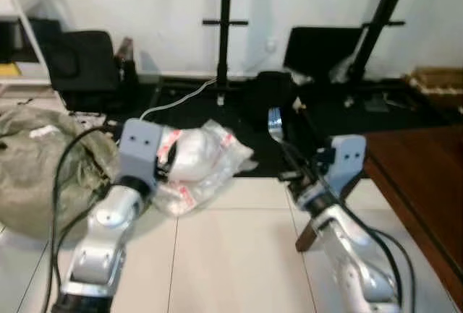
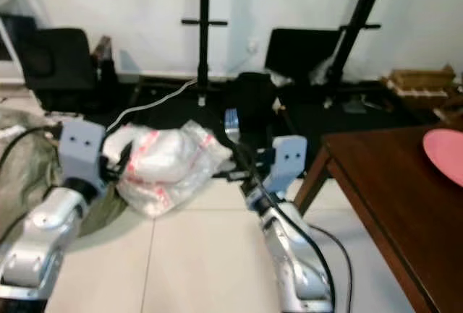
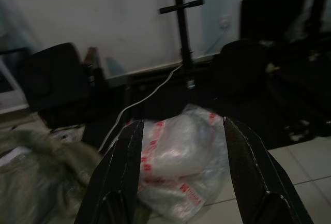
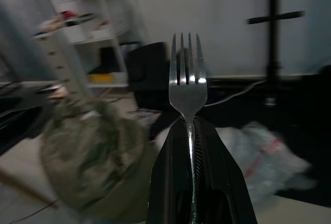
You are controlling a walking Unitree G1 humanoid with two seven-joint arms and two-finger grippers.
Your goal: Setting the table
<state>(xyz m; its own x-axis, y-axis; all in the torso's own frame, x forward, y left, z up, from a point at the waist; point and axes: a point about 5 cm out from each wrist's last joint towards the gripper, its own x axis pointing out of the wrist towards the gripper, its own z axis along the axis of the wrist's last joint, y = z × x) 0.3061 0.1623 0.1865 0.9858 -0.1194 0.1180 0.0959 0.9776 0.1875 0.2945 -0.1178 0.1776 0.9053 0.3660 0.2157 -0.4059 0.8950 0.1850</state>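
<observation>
Carry step: right tool (image 4: 189, 146) clenched on fork (image 4: 188, 74), tines up; left tool (image 3: 181, 172) released, empty. Next, likely turn toward counter (image 2: 383, 183) at 2 o'clock, lay fork beside pink plate (image 2: 445, 152).

Plate (image 2: 445, 155) on table (image 2: 383, 183), right of bag (image 2: 166, 165).

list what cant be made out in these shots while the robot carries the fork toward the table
- Pink round plate: cut off by the right eye view's edge; anything else on the dark brown wooden table is out of frame.
- Silver metal fork: handle hidden between the right gripper fingers.
- White shelf unit: contents blurred, right wrist view.
- Clear plastic bag with red print: contents unreadable, dim left wrist view.
</observation>
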